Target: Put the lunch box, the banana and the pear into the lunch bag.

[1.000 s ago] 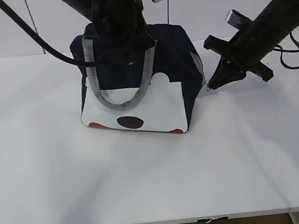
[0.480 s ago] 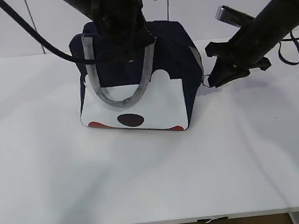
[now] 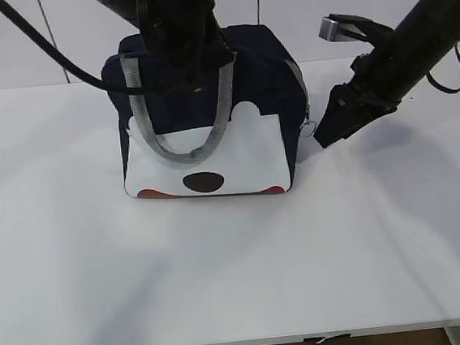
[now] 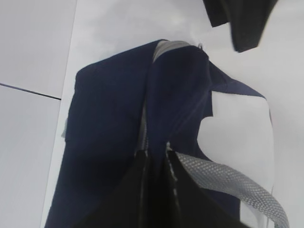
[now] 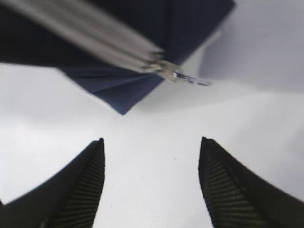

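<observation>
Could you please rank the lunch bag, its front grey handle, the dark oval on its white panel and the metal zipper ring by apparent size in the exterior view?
1. lunch bag
2. front grey handle
3. dark oval
4. metal zipper ring

Both arms are matte black, trailing black cables, with ribbed black fingers (image 5: 85, 190) on the right one.

The lunch bag (image 3: 207, 101) stands upright toward the table's (image 3: 239, 269) far edge, left of its middle. Boxy navy fabric, white lower front panel, grey webbing handle looped over it. Its zipper ring pull (image 5: 190, 78) hangs off the right end.
</observation>
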